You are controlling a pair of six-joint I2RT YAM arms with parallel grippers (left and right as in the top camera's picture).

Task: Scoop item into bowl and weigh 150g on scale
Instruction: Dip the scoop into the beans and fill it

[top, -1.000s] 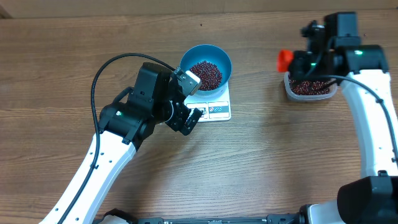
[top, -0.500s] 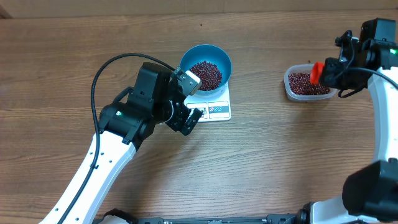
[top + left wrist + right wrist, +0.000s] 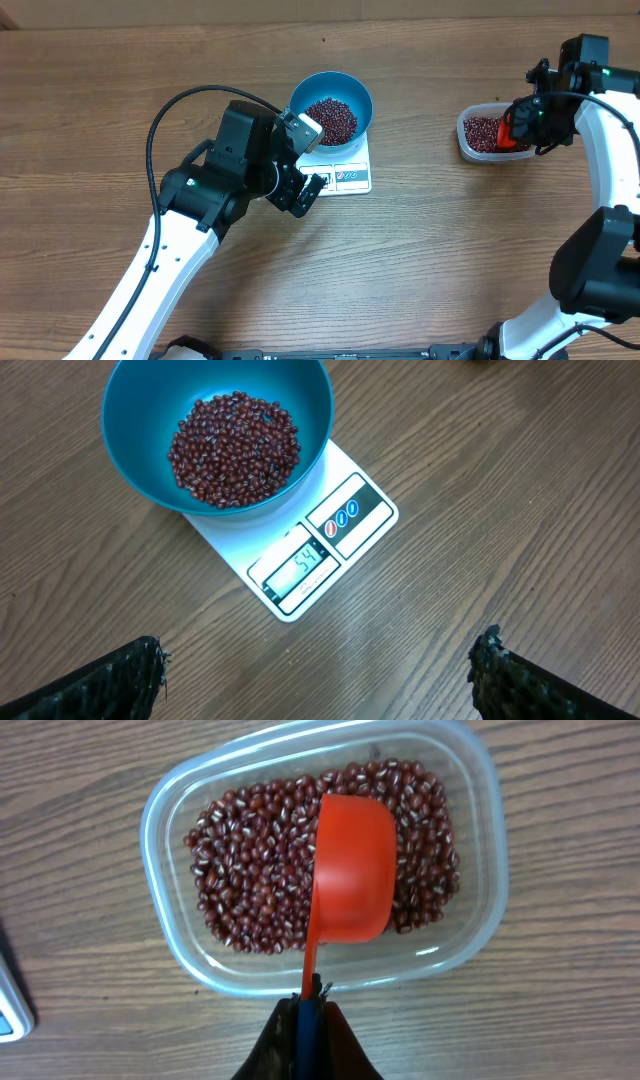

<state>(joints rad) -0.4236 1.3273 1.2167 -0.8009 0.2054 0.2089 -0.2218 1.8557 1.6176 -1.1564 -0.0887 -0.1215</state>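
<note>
Right arm's on the move: half a second ago it already had the scoop (image 3: 350, 870) over the tub (image 3: 170, 940), and now it has come down lower so the orange-red cup sits over the right half of that tub. The right gripper (image 3: 310, 1015) is pressed tight on the scoop's thin handle, with a sliver of blue tip showing between the fingers. Under the cup lie the beans (image 3: 250, 880), a dark red-brown layer covering the floor of the clear tub. Whether the cup touches them, I cannot tell.

Over on the left, nothing has shifted. The left gripper (image 3: 315, 675) hangs just near of the scale (image 3: 345, 525), its jaws spread wide, pinching nothing, one black fingertip at each lower corner of the wrist view. The blue bowl (image 3: 130, 400) stands on the far part of the white scale, a heap of beans in its bottom. The display (image 3: 305, 567) on the near edge reads 54, with the label panel just beside it. Tub and scale stand well apart on the wooden table (image 3: 450, 260), the tub at the far right.
</note>
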